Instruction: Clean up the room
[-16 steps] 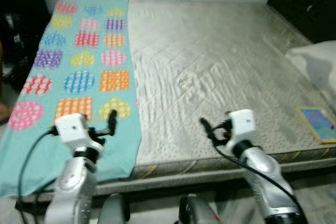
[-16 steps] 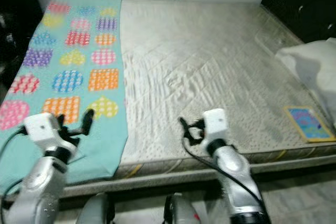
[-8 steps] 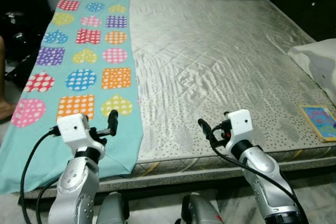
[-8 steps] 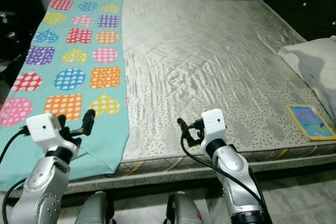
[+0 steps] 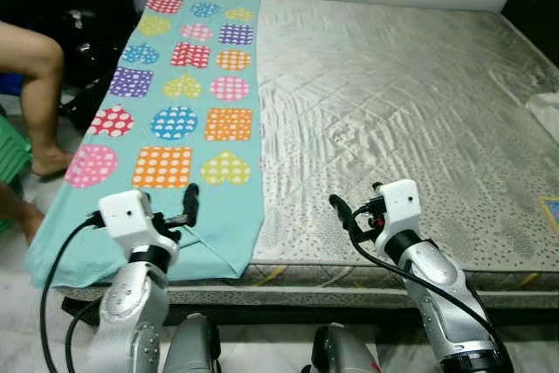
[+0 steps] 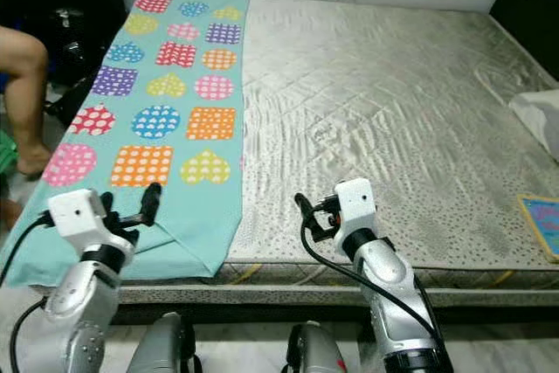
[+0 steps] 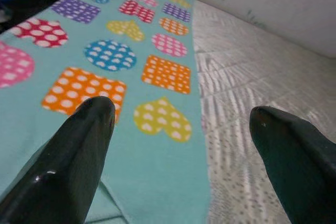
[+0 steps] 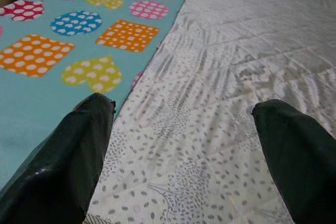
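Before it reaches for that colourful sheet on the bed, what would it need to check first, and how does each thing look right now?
1. Left gripper open and holding nothing: ok, the left wrist view shows its fingers spread wide.
2. Right gripper open and holding nothing: ok, fingers spread over the mattress.
3. Sheet within reach: ok, its near corner lies just beside the left gripper.
4. Sheet lying flat: not ok, the near corner is folded over on itself.
5. Person clear of the work area: cannot tell, a leg stands close by the sheet's left side.
6. Sheet free to lift: ok, nothing rests on it.
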Tool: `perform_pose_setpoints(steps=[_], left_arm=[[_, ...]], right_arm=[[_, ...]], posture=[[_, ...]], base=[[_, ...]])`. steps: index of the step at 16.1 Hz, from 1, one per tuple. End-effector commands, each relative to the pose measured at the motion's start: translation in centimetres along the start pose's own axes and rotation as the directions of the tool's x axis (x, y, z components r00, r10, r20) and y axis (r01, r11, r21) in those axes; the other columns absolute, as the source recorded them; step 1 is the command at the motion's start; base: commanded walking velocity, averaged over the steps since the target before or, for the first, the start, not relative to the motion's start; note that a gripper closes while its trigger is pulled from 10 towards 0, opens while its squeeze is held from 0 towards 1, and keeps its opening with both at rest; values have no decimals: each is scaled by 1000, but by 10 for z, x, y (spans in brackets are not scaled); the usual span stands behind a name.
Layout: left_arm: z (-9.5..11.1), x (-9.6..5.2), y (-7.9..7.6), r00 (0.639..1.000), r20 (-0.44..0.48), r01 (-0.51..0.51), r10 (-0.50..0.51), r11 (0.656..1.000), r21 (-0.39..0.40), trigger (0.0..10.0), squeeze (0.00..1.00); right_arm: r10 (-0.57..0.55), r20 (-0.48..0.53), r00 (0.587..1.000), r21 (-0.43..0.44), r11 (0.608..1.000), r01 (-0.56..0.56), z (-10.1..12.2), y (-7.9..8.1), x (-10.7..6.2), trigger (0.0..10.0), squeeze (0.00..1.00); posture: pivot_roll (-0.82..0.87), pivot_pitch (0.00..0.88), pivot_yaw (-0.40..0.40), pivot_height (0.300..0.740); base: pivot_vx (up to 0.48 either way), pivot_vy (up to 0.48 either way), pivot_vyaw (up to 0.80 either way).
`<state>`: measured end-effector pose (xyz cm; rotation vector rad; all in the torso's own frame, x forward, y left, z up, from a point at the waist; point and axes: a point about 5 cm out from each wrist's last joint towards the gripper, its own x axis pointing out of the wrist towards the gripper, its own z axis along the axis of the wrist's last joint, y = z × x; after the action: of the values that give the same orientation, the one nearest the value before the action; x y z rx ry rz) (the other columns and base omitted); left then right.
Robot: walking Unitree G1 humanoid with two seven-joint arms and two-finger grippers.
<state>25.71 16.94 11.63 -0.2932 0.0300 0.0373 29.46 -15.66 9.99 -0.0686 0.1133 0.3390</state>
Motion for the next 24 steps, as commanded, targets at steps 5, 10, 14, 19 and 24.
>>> perform_pose_setpoints(steps=[5, 10, 14, 19, 24], left_arm=[[-2, -2, 2, 1000, -16, -9, 9, 1000, -2, 10000, 0], [-2, -2, 3, 1000, -15, -22, 23, 1000, 3, 10000, 0], [-2, -1, 9, 997, -11, -73, 73, 997, 0, 10000, 0], [-4, -2, 14, 993, -16, -114, 114, 993, -14, 10000, 0], [-3, -2, 21, 982, 1, -189, 189, 981, 32, 10000, 0]], right_arm=[[3, -12, 1000, 4, 1000, -3, -3, -2, -3, 10000, 0], [7, -11, 1000, 6, 1000, -7, -3, -1, -5, 10000, 0], [13, -16, 1000, 1, 1000, -13, -4, -1, -5, 10000, 0], [25, -20, 999, 1, 1000, -25, -4, 0, -4, 10000, 0], [33, -21, 999, 12, 999, -33, -5, 1, -4, 10000, 0]], posture=[[-58, 134, -84, 620], [-63, 141, -84, 620], [-63, 142, -85, 620], [-63, 142, -89, 595], [-64, 143, -90, 580]], base=[[0, 0, 0], [0, 0, 0], [0, 0, 0], [0, 0, 0], [0, 0, 0]])
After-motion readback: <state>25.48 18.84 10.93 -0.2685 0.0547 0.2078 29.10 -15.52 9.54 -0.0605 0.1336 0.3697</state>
